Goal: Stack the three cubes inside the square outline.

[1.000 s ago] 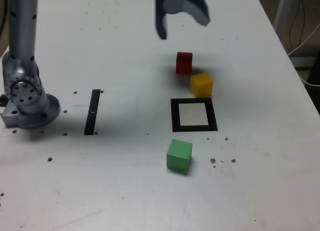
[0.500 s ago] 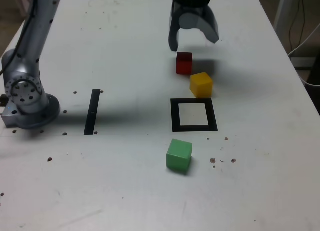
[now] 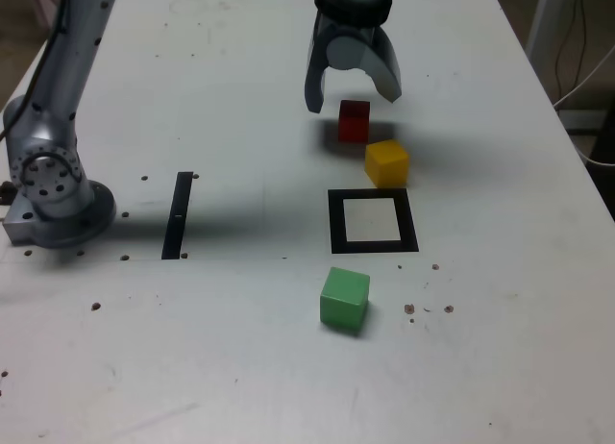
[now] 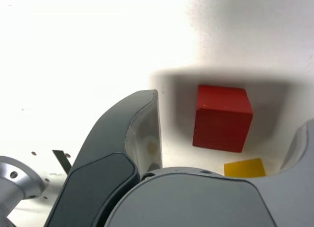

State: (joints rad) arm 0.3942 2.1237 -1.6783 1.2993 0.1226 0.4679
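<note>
From the exterior view's left: my base sits by the table's (image 3: 240, 79) left edge, and the narrow black strip (image 3: 178, 214) lies just beside it, no part of this job. Toward the middle, the green cube (image 3: 345, 299) stands nearest the front edge, just short of the square outline (image 3: 373, 222), which has nothing in it. Beyond the outline, toward the far edge, the yellow cube (image 3: 386, 162) sits close to the frame, and the red cube (image 3: 354, 120) close behind it (apart or touching at a corner, I cannot tell).

My claw (image 3: 353, 79) hangs spread wide above the red cube, holding nothing. The wrist view shows the red cube (image 4: 222, 118) between my jaws, with the yellow cube (image 4: 245, 167) peeking in at the edge. To grab it well, I judge I should centre over the red cube first, square my jaws to its flat faces, and come straight down so no fingertip clips the yellow neighbour.

Against half a second ago, my claw has shifted a little toward the exterior view's left and dropped lower over the red cube; no cube has moved.
</note>
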